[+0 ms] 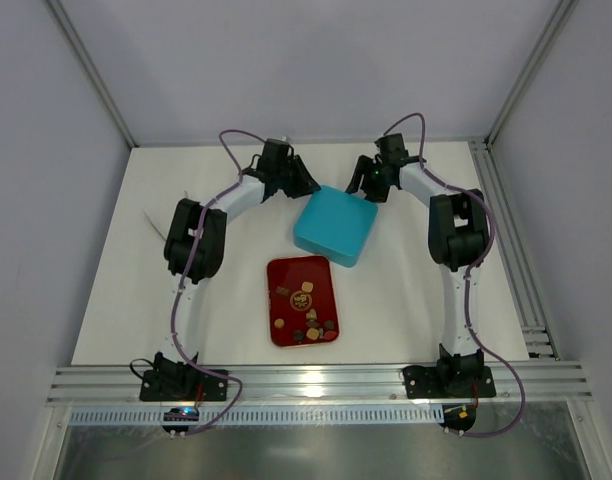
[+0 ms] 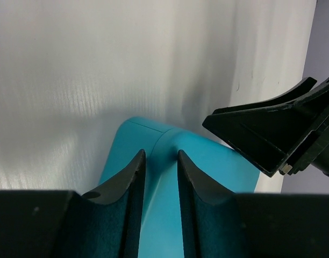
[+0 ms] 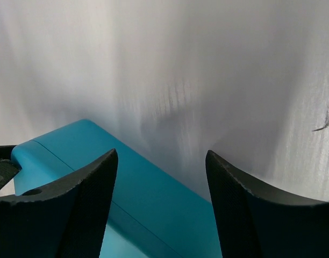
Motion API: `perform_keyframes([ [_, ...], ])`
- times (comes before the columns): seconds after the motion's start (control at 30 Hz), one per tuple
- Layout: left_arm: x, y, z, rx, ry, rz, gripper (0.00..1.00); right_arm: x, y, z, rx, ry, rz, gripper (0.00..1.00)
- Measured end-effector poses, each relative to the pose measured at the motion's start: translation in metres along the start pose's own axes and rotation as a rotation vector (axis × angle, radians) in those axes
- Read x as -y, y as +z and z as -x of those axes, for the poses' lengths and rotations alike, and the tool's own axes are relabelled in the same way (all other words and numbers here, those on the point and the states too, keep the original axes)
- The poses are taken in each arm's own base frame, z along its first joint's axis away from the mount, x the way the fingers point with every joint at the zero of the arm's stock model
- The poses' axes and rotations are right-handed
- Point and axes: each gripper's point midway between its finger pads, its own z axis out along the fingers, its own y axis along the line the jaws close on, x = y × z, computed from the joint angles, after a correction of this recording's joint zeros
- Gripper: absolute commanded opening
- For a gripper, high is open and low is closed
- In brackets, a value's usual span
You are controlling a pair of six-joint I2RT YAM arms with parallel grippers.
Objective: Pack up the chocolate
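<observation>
From above, a white counter [image 1: 136,300] carries a red tray [image 1: 286,268] near the middle, toward the near side. The chocolate [image 1: 306,310] lies in that tray as small round and square pieces, dark brown, tan and cream, mostly in its near half. Just beyond the tray's far right corner sits a closed teal box [image 1: 334,228], turned at an angle. Both arms reach to the far side. The left end effector [image 1: 304,182] is at the box's far left corner and the right end effector [image 1: 369,182] at its far right corner. Neither is near the chocolate.

In the left wrist view, the two black fingers [image 2: 129,183] stand close together with a narrow gap. The teal box shows through that gap and beneath them. I cannot tell whether they pinch the box or only hang over it. The right end effector shows at the right edge, above the box.

In the right wrist view, the fingers [image 3: 89,204] stand well apart with part of the teal box showing between them. The box's edge lies below them, with bare counter beyond.
</observation>
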Motion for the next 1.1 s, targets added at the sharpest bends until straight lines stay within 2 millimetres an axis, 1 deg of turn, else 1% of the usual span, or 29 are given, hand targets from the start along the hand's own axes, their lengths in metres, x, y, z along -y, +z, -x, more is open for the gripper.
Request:
perform_keyframes([
  [0.1,0.000,-0.001,0.001,-0.002,0.000,0.010,0.33,0.003,-0.003,0.002,-0.004,0.011,0.005,0.73],
  [0.27,-0.005,-0.005,0.002,-0.013,0.016,0.039,0.44,0.017,-0.013,0.010,0.003,0.037,-0.018,0.77],
  [0.37,-0.009,-0.008,0.004,-0.021,0.037,0.063,0.50,0.023,-0.024,0.022,0.032,0.055,-0.022,0.79],
  [0.47,-0.014,-0.012,0.006,-0.031,0.060,0.087,0.53,0.024,-0.045,0.040,0.086,0.070,-0.021,0.81],
  [0.57,-0.022,-0.017,0.012,-0.033,0.088,0.113,0.56,0.021,-0.075,0.057,0.163,0.072,-0.020,0.83],
  [0.63,-0.029,-0.022,0.014,-0.034,0.104,0.140,0.56,0.016,-0.098,0.064,0.210,0.066,-0.015,0.84],
  [0.73,-0.033,-0.034,0.018,-0.037,0.128,0.170,0.57,0.004,-0.129,0.069,0.277,0.052,0.004,0.85],
  [0.8,-0.027,-0.049,0.024,-0.024,0.148,0.172,0.57,-0.001,-0.146,0.066,0.312,0.050,0.016,0.86],
  [0.9,-0.006,-0.082,0.032,0.011,0.181,0.148,0.57,-0.003,-0.167,0.052,0.338,0.052,0.026,0.88],
  [1.03,0.036,-0.147,0.042,0.099,0.230,0.079,0.58,-0.002,-0.197,0.023,0.359,0.051,0.034,0.90],
  [1.1,0.051,-0.180,0.039,0.135,0.256,0.046,0.58,-0.004,-0.218,0.011,0.391,0.043,0.046,0.91],
])
